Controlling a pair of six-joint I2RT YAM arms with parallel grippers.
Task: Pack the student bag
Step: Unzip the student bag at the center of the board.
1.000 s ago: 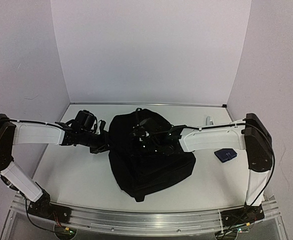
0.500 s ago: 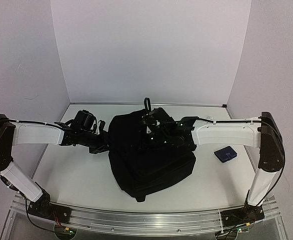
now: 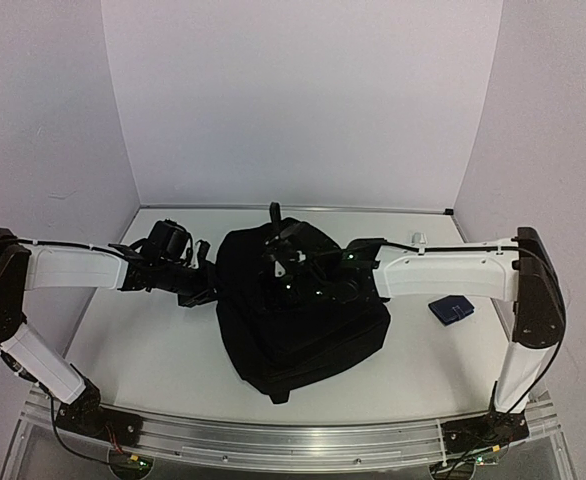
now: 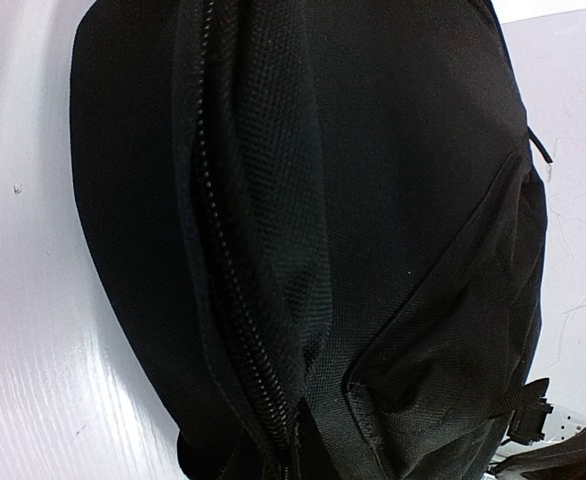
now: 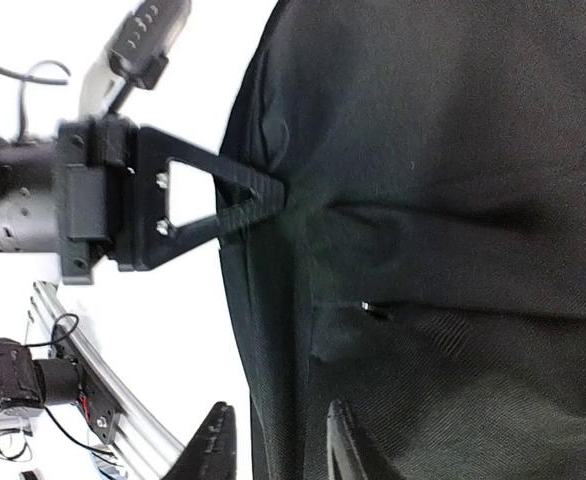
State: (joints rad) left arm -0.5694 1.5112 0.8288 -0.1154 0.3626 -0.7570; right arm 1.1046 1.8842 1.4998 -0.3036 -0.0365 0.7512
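Note:
The student bag (image 3: 303, 320), a large black fabric backpack, lies in the middle of the table. It fills the left wrist view, its zipper (image 4: 228, 270) running down the side. My left gripper (image 3: 211, 288) is at the bag's left edge, shut, pinching the fabric; the right wrist view shows its tip (image 5: 276, 190) on that edge. My right gripper (image 3: 281, 268) hovers over the top of the bag. Its fingers (image 5: 215, 440) stand apart, open, with the bag's left edge below the gap (image 5: 276, 410).
A small dark blue pouch (image 3: 451, 310) lies on the table right of the bag, under the right arm. A small white object (image 3: 419, 241) sits near the back right. White walls enclose the table (image 3: 153, 350); the metal base rail (image 3: 273, 440) runs along the front.
The right gripper rose off the bag, shifted left over it, and its jaws opened. The left arm and the bag's pinched edge stayed put.

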